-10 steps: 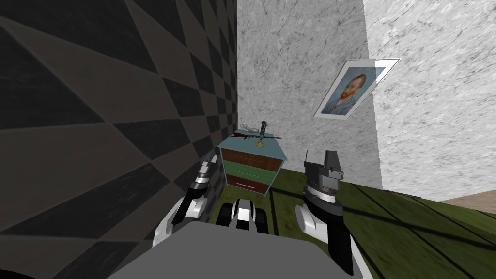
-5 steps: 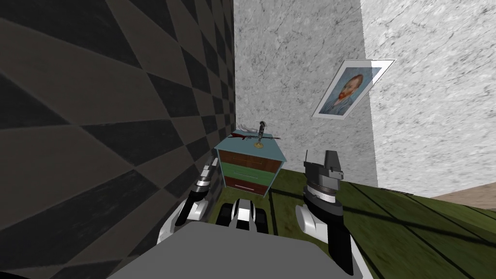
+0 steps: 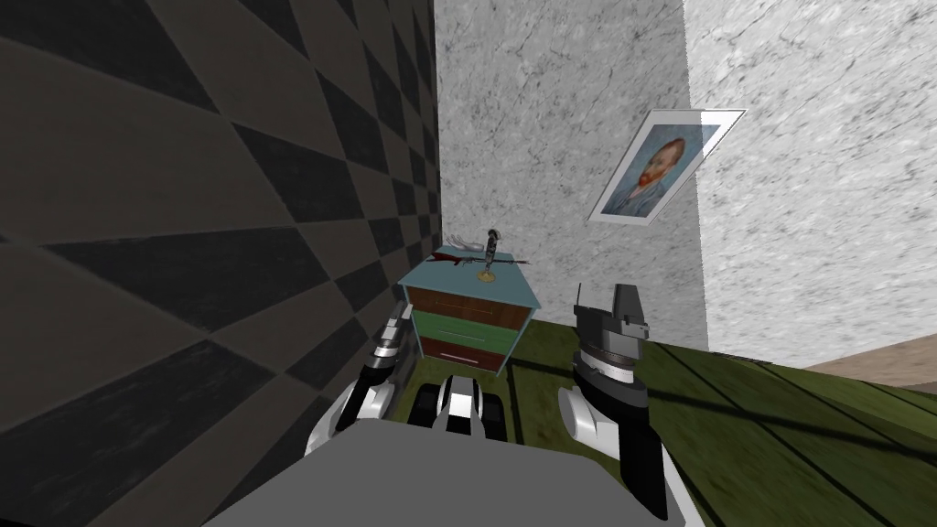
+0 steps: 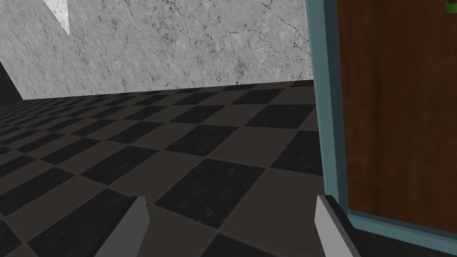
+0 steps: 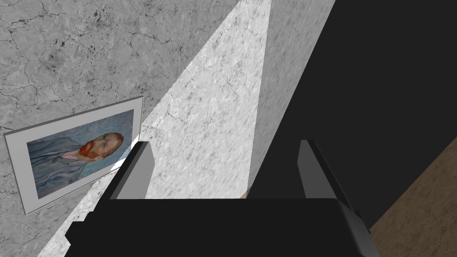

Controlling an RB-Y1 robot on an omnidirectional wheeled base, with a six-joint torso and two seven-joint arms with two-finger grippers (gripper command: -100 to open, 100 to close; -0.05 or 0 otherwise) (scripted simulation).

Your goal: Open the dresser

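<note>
Task object: the dresser (image 3: 471, 320) is a small three-drawer chest with a blue-grey top and frame; its top front is brown, the middle green, the lowest reddish brown, and all three lie flush in the frame
Handle: a thin pale bar handle (image 3: 455, 353) crosses the lowest front
Position: the dresser stands in the corner ahead of me on the green floor (image 3: 732, 412), its left side along the dark checkered wall (image 3: 183, 229) and its back to the grey marbled wall (image 3: 549, 137)
On its top: a small dark ornament on a gold base (image 3: 491, 259), with a red strip and pale pieces that I cannot identify
Left arm: my left gripper (image 3: 395, 322) sits low, just beside the dresser's front left edge, between it and the checkered wall; its fingers (image 4: 136, 223) are spread wide with nothing between them, one just beside the blue frame post
Right arm: my right gripper (image 3: 608, 306) points upward, apart from the dresser on its right; its fingers (image 5: 138, 172) are likewise spread and empty
Surroundings: a framed portrait (image 3: 663, 165) of a bearded man hangs on the marbled wall, above and right of the dresser
In the way: the checkered wall lies close along my left arm's outer side
</note>
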